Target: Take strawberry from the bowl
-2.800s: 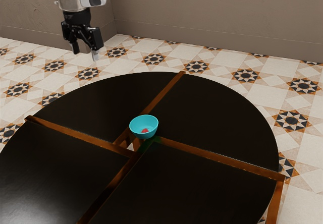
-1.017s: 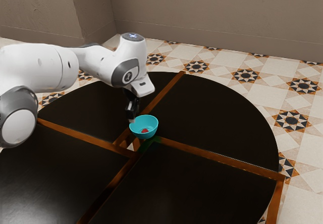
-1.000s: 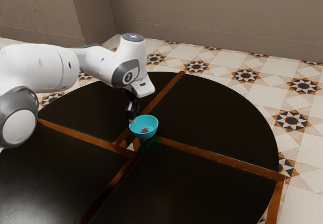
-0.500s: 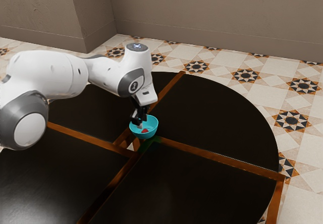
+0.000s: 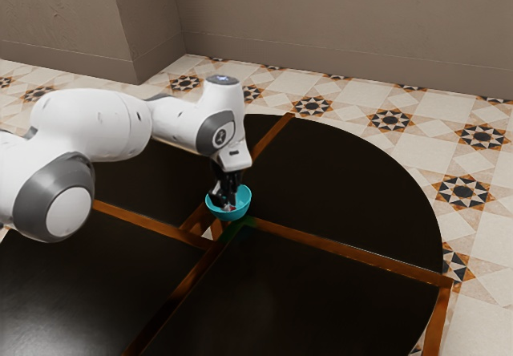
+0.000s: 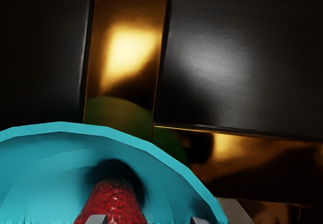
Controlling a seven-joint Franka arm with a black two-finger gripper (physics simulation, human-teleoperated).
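Compared with half a second earlier, the gripper (image 5: pixel 224 207) had sunk lower and shifted a little toward the exterior view's right, so that its fingertips, lately at the near side of the opening as the arm came in, were down inside the bowl (image 5: pixel 243 208). The bowl had kept its place on the table (image 5: pixel 345 188) beneath the hand. The arm (image 5: pixel 90 123) came in from the exterior view's left, its forearm sloping gently down to the wrist, and the hand hung below that, close to upright, with its fingers reaching downward. Its fingers stood apart, with nothing gripped between them: in the wrist view one fingertip (image 6: pixel 96 219) overlapped the strawberry (image 6: pixel 113 201), while the other was out to the side, separated from the visible part of the fruit. The strawberry lay in the bowl, right at the fingertips and partly covered by the nearer one. Its narrower visible end pointed out from under the hand, toward the stretch of bowl wall beside the green patch (image 6: pixel 108 108) on the table. Its long axis seemed to run that same way, outward from beneath the fingertips; how steeply it tilted could not be told, since its other end was hidden.
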